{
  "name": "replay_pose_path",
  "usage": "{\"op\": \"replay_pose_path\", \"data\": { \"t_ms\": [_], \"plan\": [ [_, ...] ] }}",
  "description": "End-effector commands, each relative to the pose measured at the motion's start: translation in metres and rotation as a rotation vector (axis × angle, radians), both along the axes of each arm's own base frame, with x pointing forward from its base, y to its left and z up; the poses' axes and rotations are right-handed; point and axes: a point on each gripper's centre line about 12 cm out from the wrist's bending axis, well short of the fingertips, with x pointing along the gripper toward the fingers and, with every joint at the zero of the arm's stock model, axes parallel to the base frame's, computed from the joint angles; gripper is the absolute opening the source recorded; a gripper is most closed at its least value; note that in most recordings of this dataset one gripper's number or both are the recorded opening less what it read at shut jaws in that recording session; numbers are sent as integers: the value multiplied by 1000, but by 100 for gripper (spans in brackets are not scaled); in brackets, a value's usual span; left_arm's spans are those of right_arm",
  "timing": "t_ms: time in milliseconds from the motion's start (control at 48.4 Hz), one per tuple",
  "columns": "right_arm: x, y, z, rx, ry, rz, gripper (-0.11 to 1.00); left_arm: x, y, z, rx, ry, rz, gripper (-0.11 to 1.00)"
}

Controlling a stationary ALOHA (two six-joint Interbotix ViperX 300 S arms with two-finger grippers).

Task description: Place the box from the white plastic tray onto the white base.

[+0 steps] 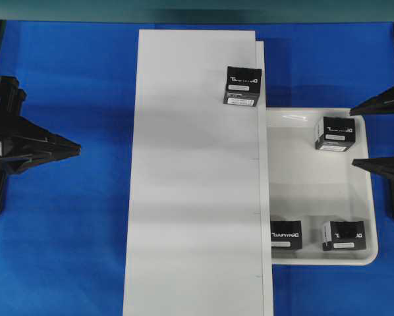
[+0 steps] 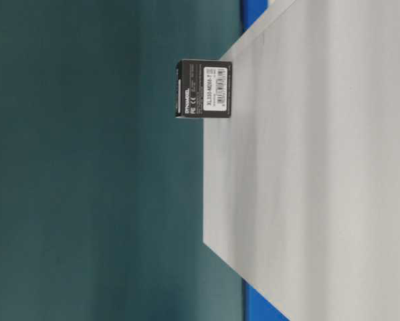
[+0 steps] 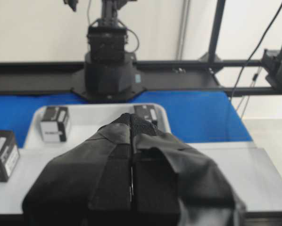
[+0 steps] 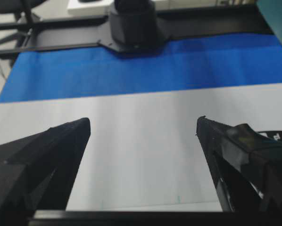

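Observation:
One black box [image 1: 242, 85] with white lettering stands on the long white base [image 1: 197, 197], near its far right edge; it also shows in the table-level view as box [image 2: 204, 88] on the base [image 2: 320, 174]. The white plastic tray [image 1: 309, 191] holds three more boxes: one at the far right [image 1: 339, 133] and two at the near edge [image 1: 286, 235], [image 1: 344, 235]. My right gripper [image 1: 354, 137] is open at the tray's right rim, its tips flanking the far-right box's outer end; nothing is between them in the right wrist view [image 4: 143, 125]. My left gripper [image 1: 75, 150] is shut and empty, left of the base.
Blue cloth [image 1: 65, 250] covers the table around the base and tray. The opposite arm's black mount [image 3: 108, 70] stands behind the tray [image 3: 94, 115] in the left wrist view. A teal wall [image 2: 86, 167] backs the scene.

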Motion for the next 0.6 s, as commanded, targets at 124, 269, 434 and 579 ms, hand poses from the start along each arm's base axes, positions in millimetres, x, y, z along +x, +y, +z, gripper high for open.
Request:
{"op": "replay_pose_path", "data": {
  "t_ms": [124, 269, 434, 579],
  "plan": [
    [1, 1, 2, 0, 0, 8, 99, 5, -1, 5, 1, -9, -3, -7],
    [1, 2, 1, -5, 2, 12, 99, 5, -1, 4, 0, -6, -3, -7],
    [1, 2, 1, -1, 2, 11, 99, 5, -2, 4, 0, -6, -8, -7],
    [0, 2, 0, 24, 3, 9, 99, 4, -3, 3, 0, -5, -11, -7]
  ]
}}
